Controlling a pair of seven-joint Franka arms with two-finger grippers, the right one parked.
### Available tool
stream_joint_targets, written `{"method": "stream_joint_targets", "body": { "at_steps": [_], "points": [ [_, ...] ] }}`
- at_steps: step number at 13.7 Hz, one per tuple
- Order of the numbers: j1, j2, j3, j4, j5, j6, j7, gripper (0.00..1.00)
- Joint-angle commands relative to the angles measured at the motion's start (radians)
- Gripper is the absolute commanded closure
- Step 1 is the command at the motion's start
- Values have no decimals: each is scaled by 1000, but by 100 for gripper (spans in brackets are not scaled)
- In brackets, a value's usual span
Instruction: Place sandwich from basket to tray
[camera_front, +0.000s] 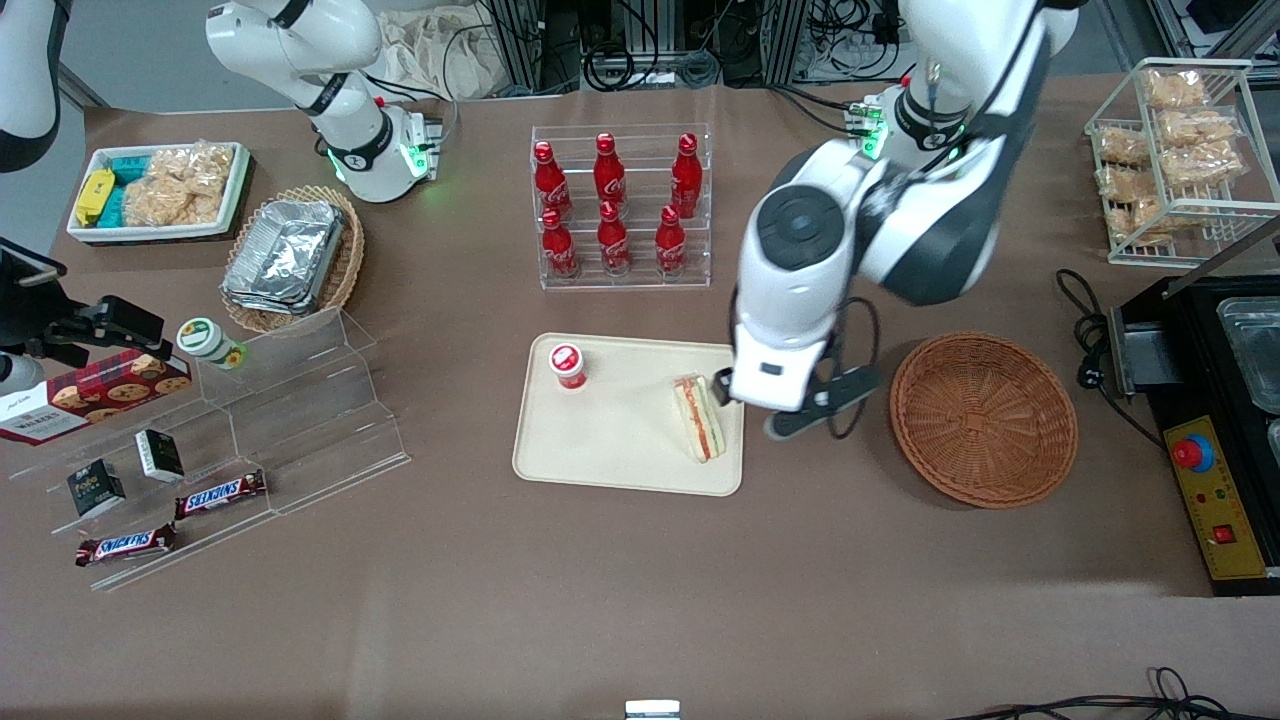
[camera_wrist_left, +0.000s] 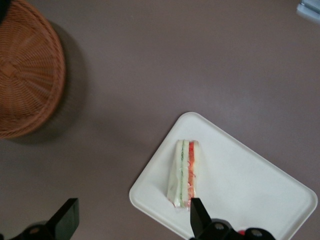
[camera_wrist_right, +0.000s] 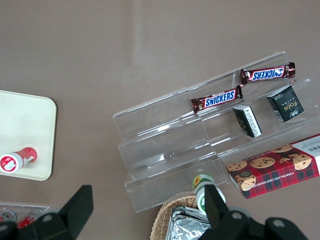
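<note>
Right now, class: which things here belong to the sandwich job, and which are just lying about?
Job: sandwich on the tray; empty basket; open gripper above the tray's edge.

Lying about: cola bottles; Snickers bars; cookie box; foil containers.

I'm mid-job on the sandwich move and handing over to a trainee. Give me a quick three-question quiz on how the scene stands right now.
1. True or false: the sandwich lies in the basket.
2. What else stands on the tray? A) a cookie box B) a small red-capped cup C) a Snickers bar
3. Is the gripper open or shut, and is it holding anything?

Key
1. False: it lies on the tray, at the end toward the basket.
2. B
3. Open, holding nothing, above the tray's edge beside the sandwich.
</note>
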Motion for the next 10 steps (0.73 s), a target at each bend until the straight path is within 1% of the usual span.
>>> {"method": "stream_joint_targets", "body": {
  "at_steps": [1,4,6,10],
  "points": [
    [71,-116,-8,-61,-44,-30,44,0],
    [172,-212,-7,-125,-70,-75,195,0],
    [257,-271,-10,-156,-98,-113,348,0],
    [381,-370,-5,-245,-107,-132,583,0]
  ]
}}
